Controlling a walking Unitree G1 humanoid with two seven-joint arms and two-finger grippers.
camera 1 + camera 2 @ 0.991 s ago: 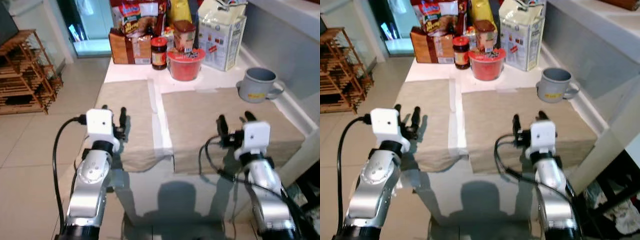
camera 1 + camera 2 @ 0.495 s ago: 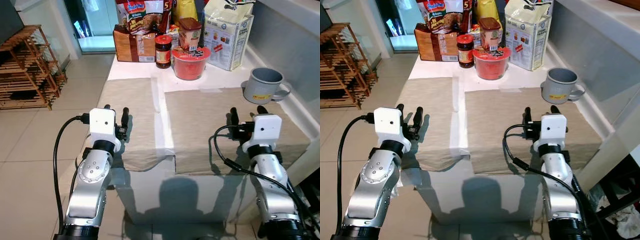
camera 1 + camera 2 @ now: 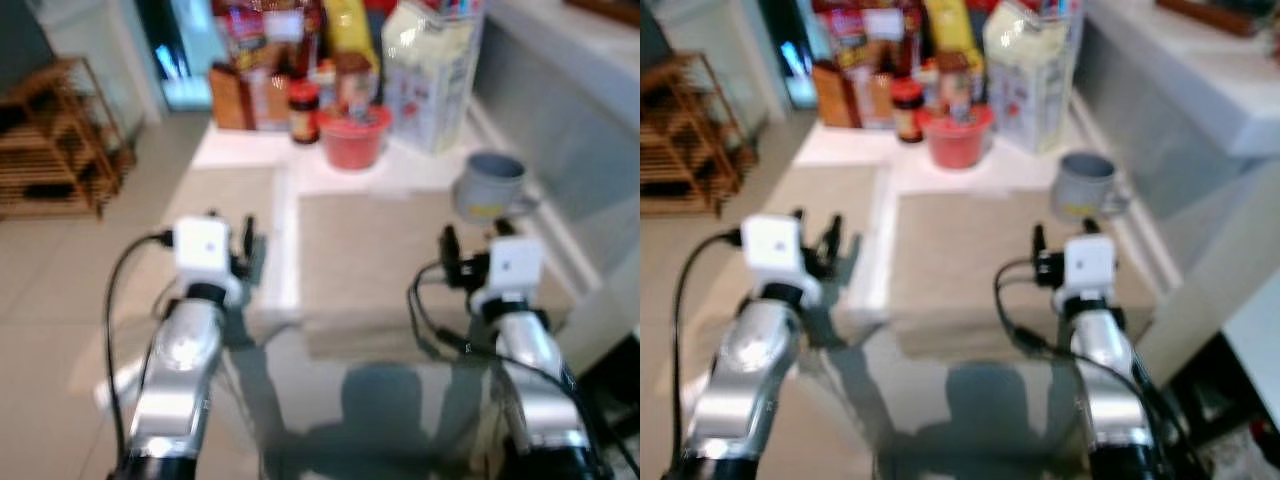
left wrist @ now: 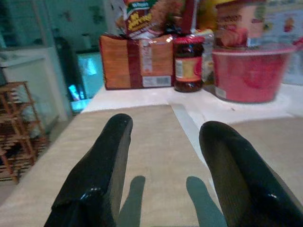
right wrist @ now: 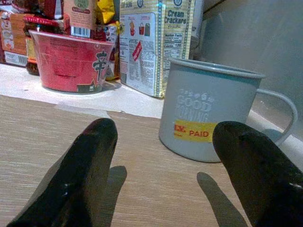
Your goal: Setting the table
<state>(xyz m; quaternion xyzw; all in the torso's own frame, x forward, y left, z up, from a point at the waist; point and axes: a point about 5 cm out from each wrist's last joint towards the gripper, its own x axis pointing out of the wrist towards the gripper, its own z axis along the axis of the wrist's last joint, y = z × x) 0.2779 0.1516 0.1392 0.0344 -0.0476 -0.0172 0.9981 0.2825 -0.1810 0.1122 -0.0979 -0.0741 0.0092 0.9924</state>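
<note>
The grey mug (image 5: 208, 116) stands upright on the worktop (image 3: 250, 150), at the far right corner of the right-hand placemat (image 3: 390, 250), its handle turned to the right. It is judged rigid, light and smooth-sided, so it is best taken across the body or rim rather than by the thin handle. The right claw (image 5: 165, 161) hovers just before it, fingers spread and empty. The left claw (image 4: 163, 170) is likewise spread, over the left placemat (image 4: 142, 142). Beyond, a red bowl (image 5: 71, 61), a cracker box (image 5: 151, 42), a jar (image 4: 188, 64) and packets (image 4: 135, 66) crowd the back; none blocks the approach.
</note>
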